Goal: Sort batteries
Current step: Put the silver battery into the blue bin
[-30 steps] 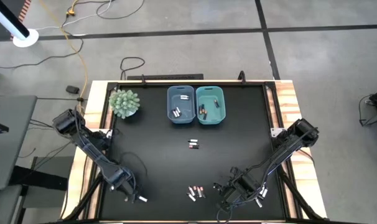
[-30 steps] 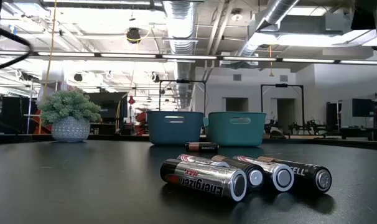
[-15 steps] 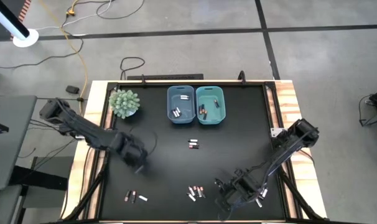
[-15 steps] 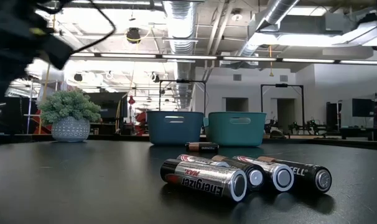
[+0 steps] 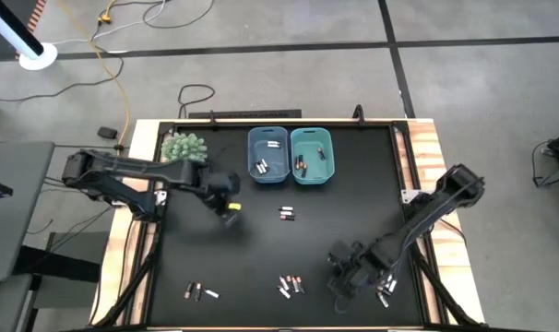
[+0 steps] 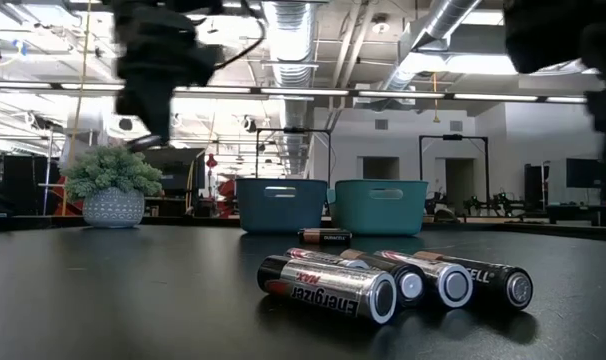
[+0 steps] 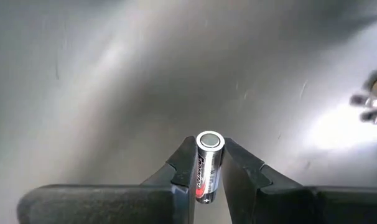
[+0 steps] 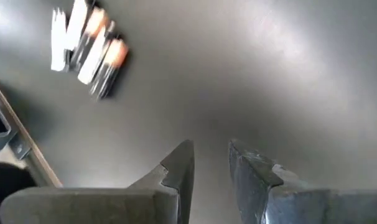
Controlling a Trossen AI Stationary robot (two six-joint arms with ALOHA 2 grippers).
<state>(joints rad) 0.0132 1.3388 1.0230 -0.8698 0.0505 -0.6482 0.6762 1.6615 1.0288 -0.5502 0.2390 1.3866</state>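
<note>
My left gripper (image 5: 231, 207) hangs over the table's middle left, below the blue bin (image 5: 267, 154), shut on a silvery battery (image 7: 206, 163). The teal bin (image 5: 312, 155) stands beside the blue one; both hold a few batteries. Loose batteries lie on their sides on the black table: a group of three at the middle, a cluster (image 5: 291, 284) near the front edge, and a small group (image 5: 198, 293) at the near left. To the right of the cluster, my right gripper (image 5: 338, 280) stands open above bare table, its fingers (image 8: 179, 163) with nothing between them. My left gripper pinches the silvery battery's long sides (image 7: 203, 177) between its two fingers. The battery lies along the fingers, its flat end (image 7: 209, 140) pointing out past the fingertips. The fingers slant steeply down, and the battery is lifted clear of the table.
A potted plant (image 5: 184, 150) stands at the far left by the bins. More batteries (image 5: 386, 297) lie under my right arm at the near right. The table's wooden side rails (image 5: 425, 148) frame the black top. Three batteries lie between the bins and the front cluster.
My left gripper has risen from the table's near left corner and swung toward the far edge and the middle, carrying the silvery battery clear; a few batteries stay where it was. My right gripper has sunk a little over the near right.
</note>
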